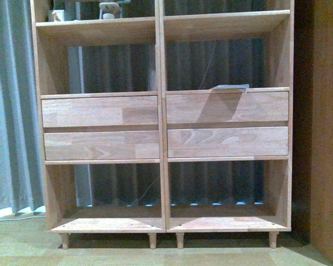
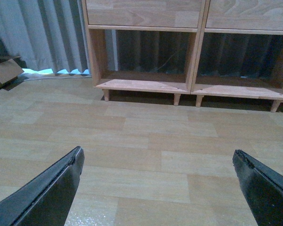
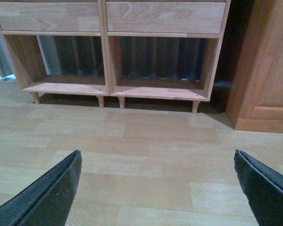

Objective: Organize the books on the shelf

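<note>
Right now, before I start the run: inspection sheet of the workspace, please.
Surface: wood-look floor, nothing lying in front of the shelf.
Job's things: one thin flat item, possibly a book, lies in the right column's open compartment above the drawers; no other book seen.
Clutter: small pale objects in the top-left compartment, cut off by the frame; cardboard box on the floor by the curtain.
Grippers: left gripper open, holding nothing; right gripper open, holding nothing.
Cables: thin line behind the lower-left compartment, maybe a cable.
Surroundings: grey curtain behind the shelf and to its left; orange-brown cabinet beside it on the right.
</note>
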Available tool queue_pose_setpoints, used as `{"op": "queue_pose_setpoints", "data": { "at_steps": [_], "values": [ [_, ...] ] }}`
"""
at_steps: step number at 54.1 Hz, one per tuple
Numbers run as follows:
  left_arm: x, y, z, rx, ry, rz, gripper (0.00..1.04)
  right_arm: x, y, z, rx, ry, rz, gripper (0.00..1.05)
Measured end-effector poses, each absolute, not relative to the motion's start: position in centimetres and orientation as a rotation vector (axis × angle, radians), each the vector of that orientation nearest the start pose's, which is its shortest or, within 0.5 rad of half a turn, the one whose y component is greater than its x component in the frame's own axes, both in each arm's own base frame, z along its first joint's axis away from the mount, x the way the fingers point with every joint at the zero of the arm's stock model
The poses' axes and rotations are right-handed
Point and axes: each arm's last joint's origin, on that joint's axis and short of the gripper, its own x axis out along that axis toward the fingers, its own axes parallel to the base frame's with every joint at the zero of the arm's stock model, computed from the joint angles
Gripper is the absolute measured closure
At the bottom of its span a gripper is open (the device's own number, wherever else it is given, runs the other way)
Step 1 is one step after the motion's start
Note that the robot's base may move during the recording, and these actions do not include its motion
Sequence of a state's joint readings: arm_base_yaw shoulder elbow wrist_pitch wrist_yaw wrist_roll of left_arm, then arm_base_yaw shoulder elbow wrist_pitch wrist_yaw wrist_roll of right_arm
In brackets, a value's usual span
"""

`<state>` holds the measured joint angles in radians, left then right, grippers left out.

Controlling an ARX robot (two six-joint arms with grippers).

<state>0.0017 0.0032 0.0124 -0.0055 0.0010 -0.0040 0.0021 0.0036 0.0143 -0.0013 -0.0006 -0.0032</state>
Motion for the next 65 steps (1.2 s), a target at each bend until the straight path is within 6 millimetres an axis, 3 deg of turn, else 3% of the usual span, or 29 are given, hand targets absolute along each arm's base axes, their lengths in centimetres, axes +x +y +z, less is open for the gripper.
{"op": "queue_pose_setpoints", "data": {
  "at_steps": [65],
  "values": [
    [9.71, 0.02, 16.69, -0.004, -0.004, 0.002, 0.07, 9.7, 0.02, 16.8, -0.003, -0.009, 0.002, 0.07]
  ]
}}
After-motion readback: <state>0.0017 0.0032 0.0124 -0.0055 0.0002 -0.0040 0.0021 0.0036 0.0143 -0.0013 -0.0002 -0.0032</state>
